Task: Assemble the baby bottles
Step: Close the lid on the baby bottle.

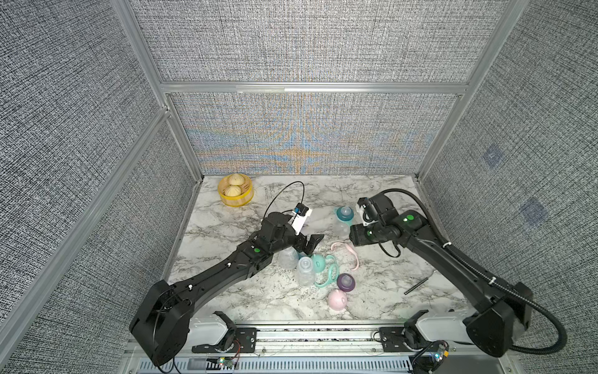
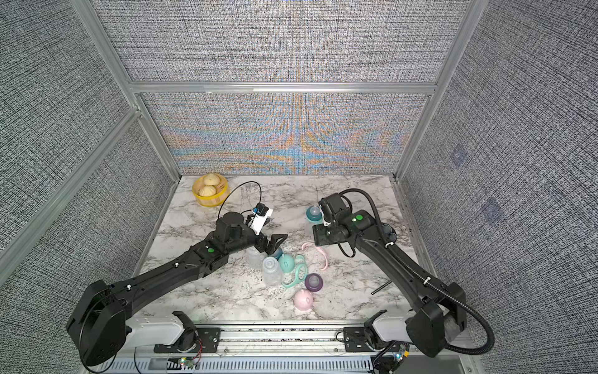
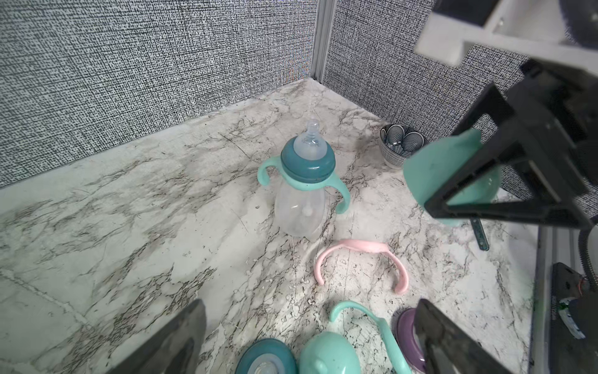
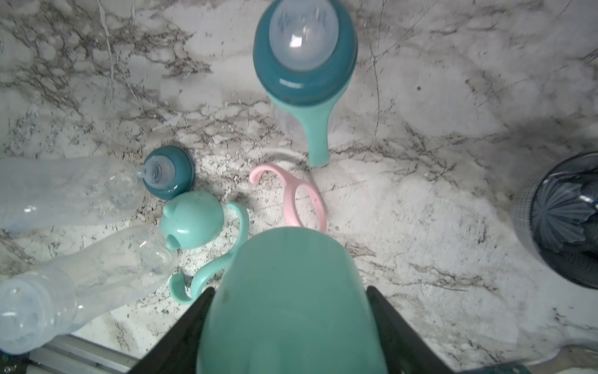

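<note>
One baby bottle [image 1: 343,216] stands upright at the back right, with a teal collar, a nipple and a mint handle [image 3: 339,191] fitted. My right gripper [image 4: 290,291] is shut on a mint dome cap [image 3: 437,168] just in front of that bottle and above the table. Two clear bottles [image 1: 288,257] [image 1: 305,270] stand mid-table. Beside them are a second mint cap [image 1: 318,262], a mint handle [image 1: 330,275], a loose teal collar [image 4: 168,171], a purple collar [image 1: 345,281], a pink cap [image 1: 337,299] and a pink handle [image 1: 348,251]. My left gripper [image 1: 312,246] hangs open over this cluster, holding nothing.
A yellow basket [image 1: 238,200] with buns sits at the back left corner. A dark patterned bowl [image 3: 399,145] stands near the right wall, mostly hidden under the right arm in both top views. A thin black rod [image 1: 417,285] lies at the front right.
</note>
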